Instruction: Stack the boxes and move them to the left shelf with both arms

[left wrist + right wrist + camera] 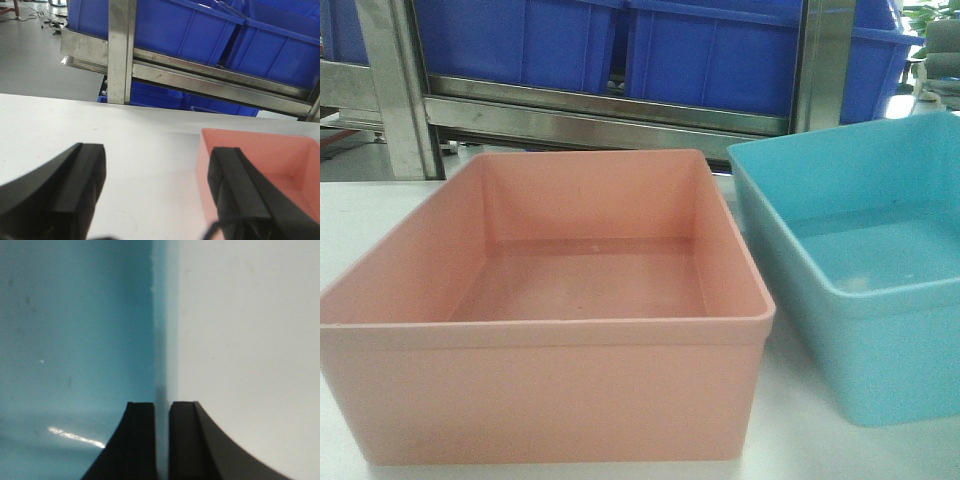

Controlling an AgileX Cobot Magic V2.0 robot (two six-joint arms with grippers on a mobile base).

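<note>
The pink bin (550, 390) stands upright on the white table (360, 220), open top up, nearest the front camera. The blue bin (880, 350) stands just beside it on the right, a narrow strip of table showing between them; its right side runs out of the front view. Neither is stacked in the other. Behind the table stands a steel rack (395, 100) with dark blue crates (710, 60) on its level.

The left gripper (156, 152) is high over the table at the pink bin's left end. Its fingers (82, 180) are spread wide: one lies over bare table, and the bin stands beyond and below the other. Neither finger touches the bin.

The right gripper (161, 407) has its fingers (140, 440) drawn close, pinching the thin side wall of the blue bin. One finger is inside the bin and the other outside, over the table.
</note>
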